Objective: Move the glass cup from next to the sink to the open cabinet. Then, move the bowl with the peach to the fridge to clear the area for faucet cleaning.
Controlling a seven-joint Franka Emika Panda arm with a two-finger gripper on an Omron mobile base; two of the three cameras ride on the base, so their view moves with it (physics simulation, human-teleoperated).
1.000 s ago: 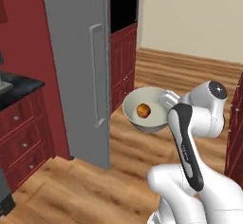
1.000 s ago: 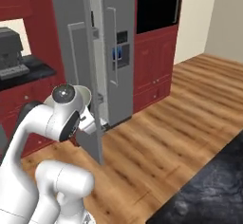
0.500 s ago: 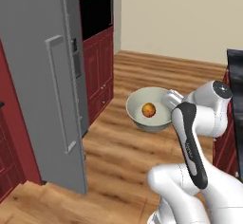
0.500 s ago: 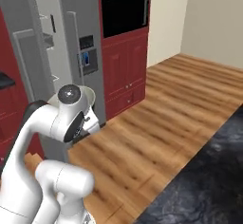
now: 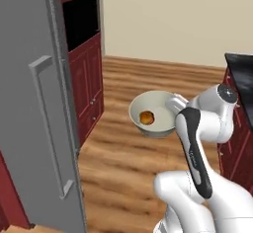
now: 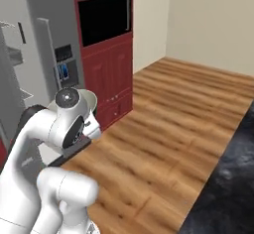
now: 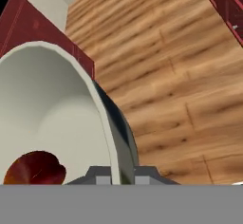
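Note:
My gripper is shut on the near rim of the cream-white bowl and holds it in the air above the wooden floor. The orange-red peach lies inside the bowl. In the hand view the bowl covers the left half, the peach sits low in it, and the gripper pinches the bowl's wall. The tall grey fridge stands at the left, its door with a long bar handle swung towards me. From the right base view the fridge shows its dark dispenser panel, and the bowl's rim peeks from behind the arm.
Dark red cupboards with a black oven stand right of the fridge. A red cabinet with a dark counter is close on my right. Fridge shelves show at the far left. Open wooden floor stretches ahead to a beige wall.
The whole picture has shifted, so the base has moved: the fridge door now looms larger at the left. The bowl with the peach stays in my gripper's hold.

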